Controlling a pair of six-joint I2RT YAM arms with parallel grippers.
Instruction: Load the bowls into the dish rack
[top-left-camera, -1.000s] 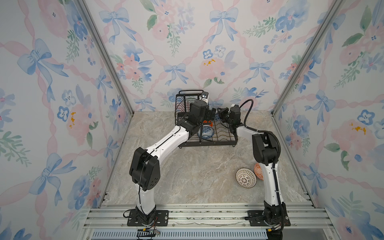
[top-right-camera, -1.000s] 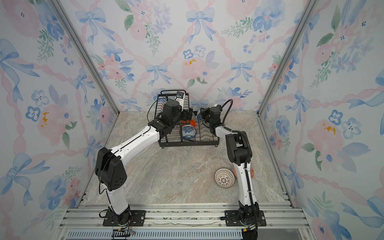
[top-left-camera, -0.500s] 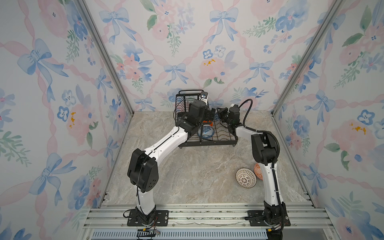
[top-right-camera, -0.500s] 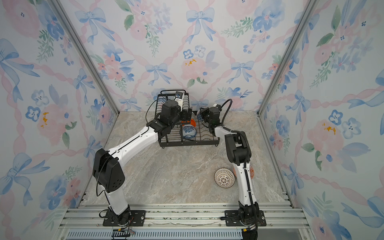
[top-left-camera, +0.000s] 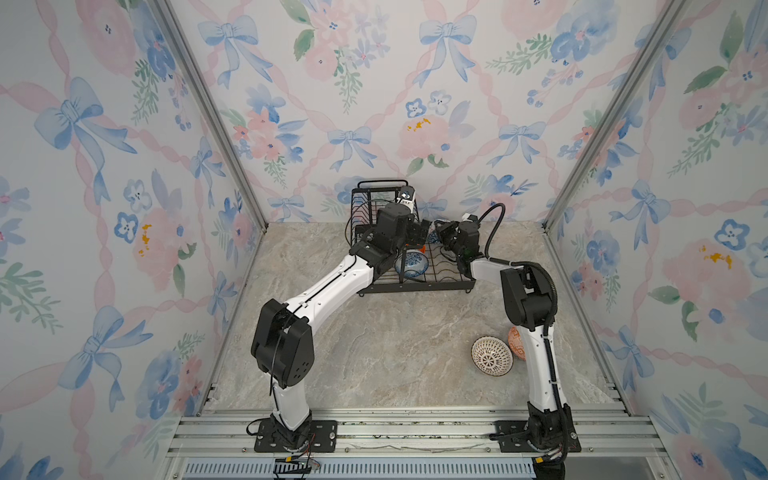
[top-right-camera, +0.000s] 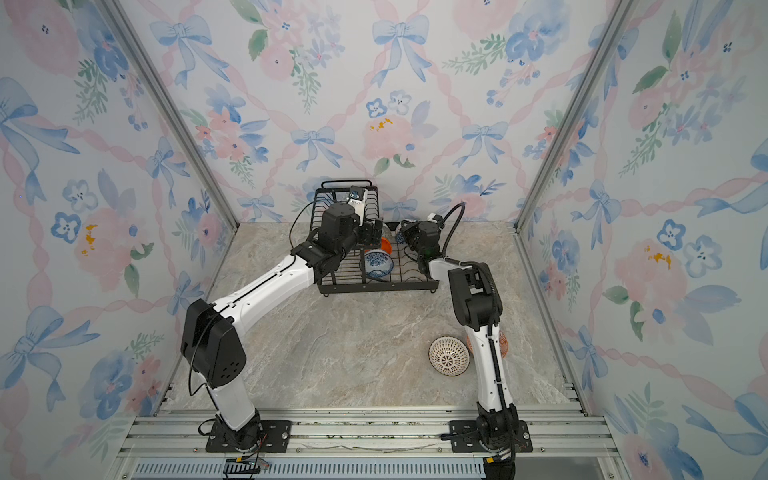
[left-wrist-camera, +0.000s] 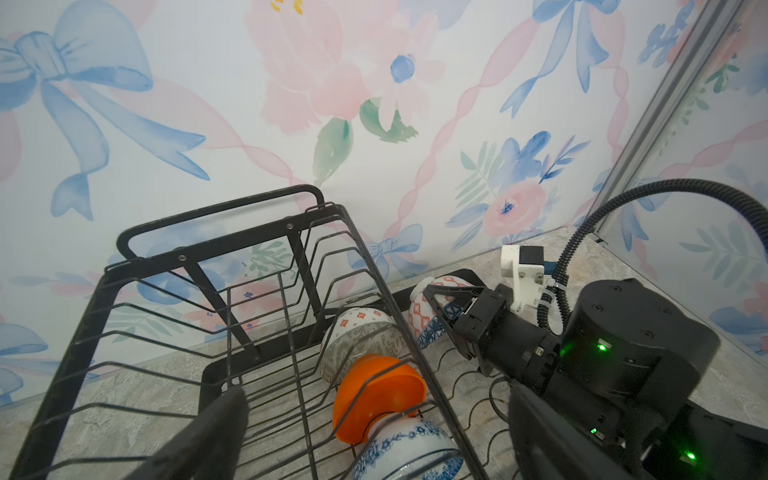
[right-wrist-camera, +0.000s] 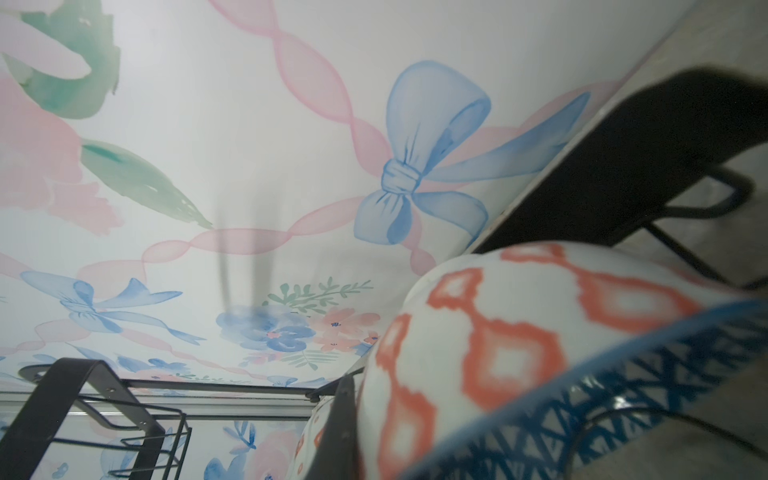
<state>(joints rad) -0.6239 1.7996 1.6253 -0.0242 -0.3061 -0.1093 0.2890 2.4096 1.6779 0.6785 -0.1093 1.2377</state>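
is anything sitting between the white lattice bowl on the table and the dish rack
Nothing visible does: only bare table lies between the white lattice bowl and the dish rack. The right arm rises just beside the bowl, not across that path.

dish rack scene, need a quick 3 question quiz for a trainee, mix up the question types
1. Count: how many bowls sit on the table, outside the dish rack?
2. True or false: the left gripper is open and holds nothing.
3. Fill in: the right gripper is shut on the rim of the ___ bowl.

Key
1. Two: the lattice bowl and the orange-red bowl, which is partly hidden behind the right arm.
2. True.
3. Blue-triangle: the blue-triangle bowl is held over the far end of the rack.
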